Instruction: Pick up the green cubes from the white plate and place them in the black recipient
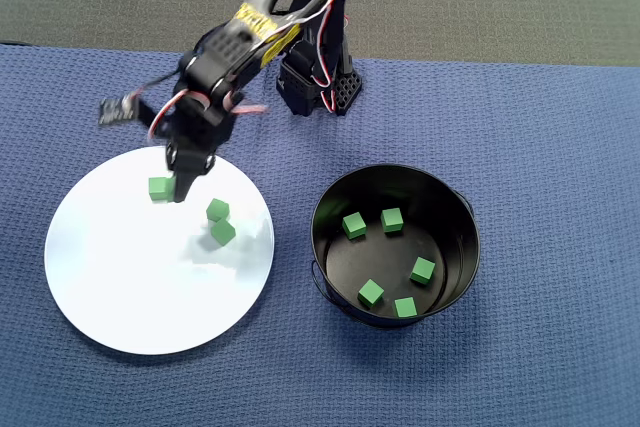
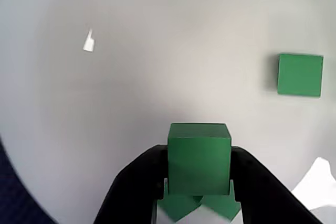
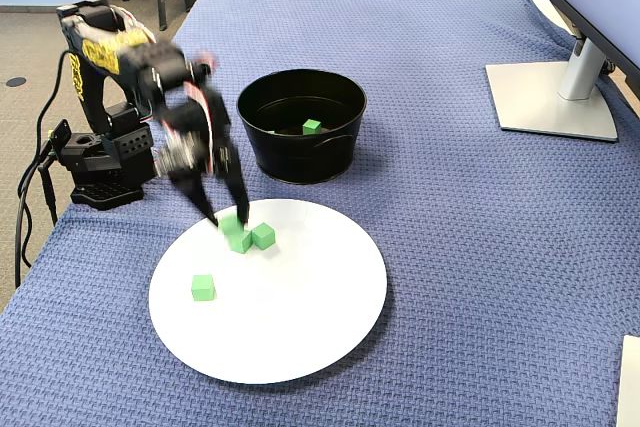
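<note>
Blue woven cloth covers the tabletop (image 1: 560,147). On the left of the overhead view lies the white plate (image 1: 130,297). On the right stands the black recipient (image 1: 325,202), only a small gap from the plate.

At the far left of the group in the overhead view, one loose cube (image 1: 158,188) sits on the far part of the plate. Just to its right, the pincer (image 1: 182,185) reaches down from the black arm over the plate's far edge. The wrist view shows the pincer (image 2: 199,156) closed on one of the green cubes (image 2: 199,157), with a black finger pressed to each side. From above this held cube is hidden under the fingers. It appears raised a little above the plate, and two cubes (image 2: 181,206) show partly hidden behind it in the wrist view. In the overhead view these two touching cubes (image 1: 220,222) show to the right of the pincer, nearer the plate's middle.

Further right, five cubes (image 1: 391,219) lie scattered on the shiny floor of the recipient.

By this count the task looks a little over half done. Five cubes are delivered and one is in the grip but not yet carried across. Three more wait on the plate. The remaining work is the carry to the right, the drop into the recipient, and three more such trips.
</note>
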Controlling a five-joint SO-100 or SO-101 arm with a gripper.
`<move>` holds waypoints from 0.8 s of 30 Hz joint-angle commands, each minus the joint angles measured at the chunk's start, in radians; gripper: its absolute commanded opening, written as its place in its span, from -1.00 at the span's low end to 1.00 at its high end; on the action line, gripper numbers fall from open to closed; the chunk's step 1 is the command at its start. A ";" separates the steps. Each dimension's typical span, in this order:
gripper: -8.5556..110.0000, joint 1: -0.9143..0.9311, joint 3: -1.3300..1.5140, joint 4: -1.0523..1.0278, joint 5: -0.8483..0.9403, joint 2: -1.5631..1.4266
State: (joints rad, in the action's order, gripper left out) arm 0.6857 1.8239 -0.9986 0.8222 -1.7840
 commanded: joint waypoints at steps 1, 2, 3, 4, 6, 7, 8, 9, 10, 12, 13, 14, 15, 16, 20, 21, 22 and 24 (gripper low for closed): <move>-0.86 -0.109 -0.147 -0.181 -0.184 -0.187; -0.86 -0.147 -0.160 -0.204 -0.224 -0.210; -0.86 -0.189 -0.170 -0.225 -0.261 -0.232; -0.86 -0.232 -0.181 -0.253 -0.295 -0.252; -0.86 -0.333 -0.184 -0.282 -0.354 -0.299; -0.86 -0.387 -0.179 -0.290 -0.376 -0.321; -0.86 -0.446 -0.163 -0.290 -0.383 -0.344; -0.86 -0.511 -0.140 -0.276 -0.391 -0.360; -0.86 -0.571 -0.124 -0.264 -0.410 -0.365; -0.86 -0.683 -0.110 -0.245 -0.456 -0.362; -0.86 -0.736 -0.112 -0.244 -0.479 -0.356; -0.86 -0.782 -0.114 -0.238 -0.502 -0.350; -0.86 -0.825 -0.118 -0.239 -0.517 -0.337; -0.86 -0.867 -0.121 -0.241 -0.526 -0.322; -0.86 -0.968 -0.109 -0.230 -0.574 -0.229; -0.86 -0.980 -0.106 -0.229 -0.571 -0.198; -0.85 -0.991 -0.104 -0.230 -0.561 -0.166; -0.47 -1.005 -0.097 -0.232 -0.538 -0.126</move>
State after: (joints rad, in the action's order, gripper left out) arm -0.2746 1.7273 -1.2563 0.2746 -1.9604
